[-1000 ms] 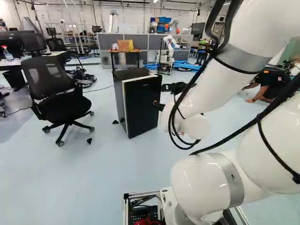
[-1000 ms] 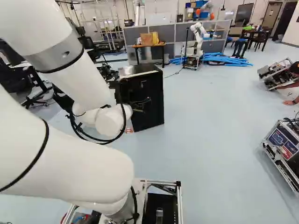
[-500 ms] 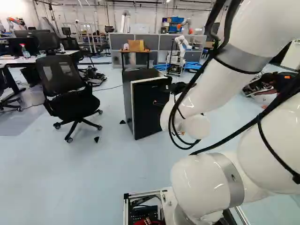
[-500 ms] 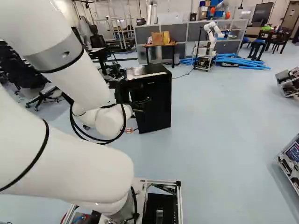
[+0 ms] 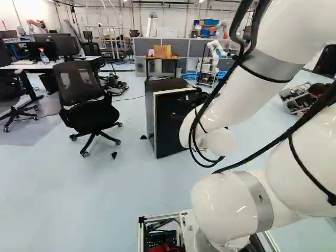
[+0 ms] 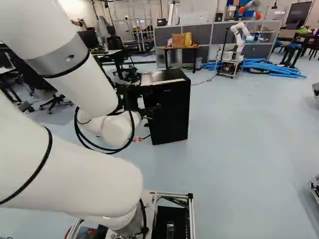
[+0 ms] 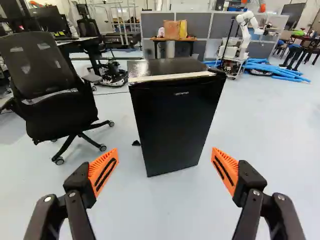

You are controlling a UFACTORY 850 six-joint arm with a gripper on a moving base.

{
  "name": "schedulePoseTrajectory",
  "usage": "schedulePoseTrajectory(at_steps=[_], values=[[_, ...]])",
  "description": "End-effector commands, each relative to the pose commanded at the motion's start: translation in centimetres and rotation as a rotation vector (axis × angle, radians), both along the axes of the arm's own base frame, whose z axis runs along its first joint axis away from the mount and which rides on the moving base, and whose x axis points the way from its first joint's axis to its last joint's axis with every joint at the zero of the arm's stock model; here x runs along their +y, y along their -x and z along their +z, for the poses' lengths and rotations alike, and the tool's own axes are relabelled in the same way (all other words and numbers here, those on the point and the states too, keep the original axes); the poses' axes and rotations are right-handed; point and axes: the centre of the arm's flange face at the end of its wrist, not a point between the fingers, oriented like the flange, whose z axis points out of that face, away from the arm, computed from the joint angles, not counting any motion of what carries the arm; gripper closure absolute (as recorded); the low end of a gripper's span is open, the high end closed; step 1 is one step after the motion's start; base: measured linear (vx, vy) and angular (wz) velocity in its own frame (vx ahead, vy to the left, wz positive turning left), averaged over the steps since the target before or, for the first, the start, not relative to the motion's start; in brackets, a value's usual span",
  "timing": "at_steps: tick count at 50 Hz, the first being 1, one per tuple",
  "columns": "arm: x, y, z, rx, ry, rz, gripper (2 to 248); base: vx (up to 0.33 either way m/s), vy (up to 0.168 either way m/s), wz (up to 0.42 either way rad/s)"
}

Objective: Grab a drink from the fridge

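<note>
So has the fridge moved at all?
No. The fridge still stands beside the small black wedge on the floor; the base moved, shifting the scene rightward in the left base view.

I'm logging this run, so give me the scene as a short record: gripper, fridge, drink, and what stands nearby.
gripper: open, nothing between its fingers
fridge: black, upright on the floor, ahead of the gripper
fridge door: looks shut
drink: none in the gripper; the fridge's inside is hidden
office chair: black, left of the fridge in the left base view
beyond the fridge: table bearing a brown bag
</note>
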Motion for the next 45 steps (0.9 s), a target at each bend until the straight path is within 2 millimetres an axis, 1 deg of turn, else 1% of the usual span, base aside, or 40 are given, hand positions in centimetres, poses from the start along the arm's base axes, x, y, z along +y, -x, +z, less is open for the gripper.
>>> schedulePoseTrajectory(at_steps=[45], values=[[0.00, 0.00, 0.00, 0.000, 0.000, 0.000, 3, 0.083, -0.009, 0.152]])
